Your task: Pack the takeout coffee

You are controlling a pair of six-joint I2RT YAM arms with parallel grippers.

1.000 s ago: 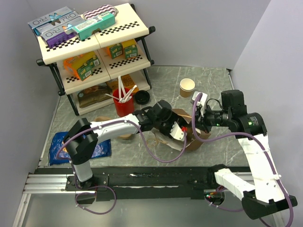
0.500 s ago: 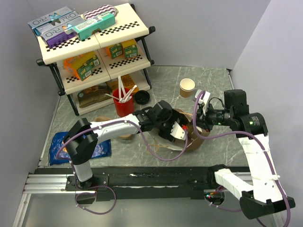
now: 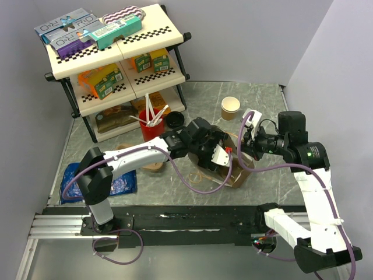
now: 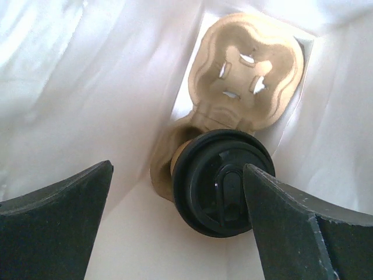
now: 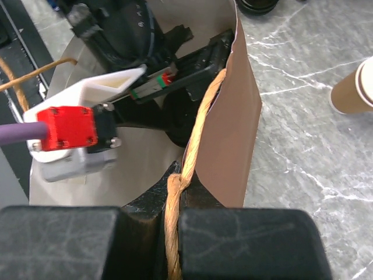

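The takeout coffee (image 4: 224, 189), a tan cup under a round black lid, stands in a tan pulp cup carrier (image 4: 250, 70) at the bottom of the brown paper bag (image 3: 240, 175). My left gripper (image 4: 178, 169) reaches down inside the bag and is open. One finger stands well to the cup's left, the other (image 4: 291, 227) is close by the lid's right edge, and neither grips it. My right gripper (image 5: 180, 181) is shut on the bag's twine handle (image 5: 201, 116) at the rim, holding the mouth up.
A lidless tan cup (image 3: 230, 107) stands behind the bag. A red cup of white sticks (image 3: 152, 129) and a loose black lid (image 3: 174, 120) sit by the stocked shelf rack (image 3: 116, 64). A blue packet (image 3: 99, 181) lies at the near left.
The left jaws have spread wide apart. The left wrist moved up and right over the bag's mouth. The right gripper shifted the rim, so the bag stands more upright.
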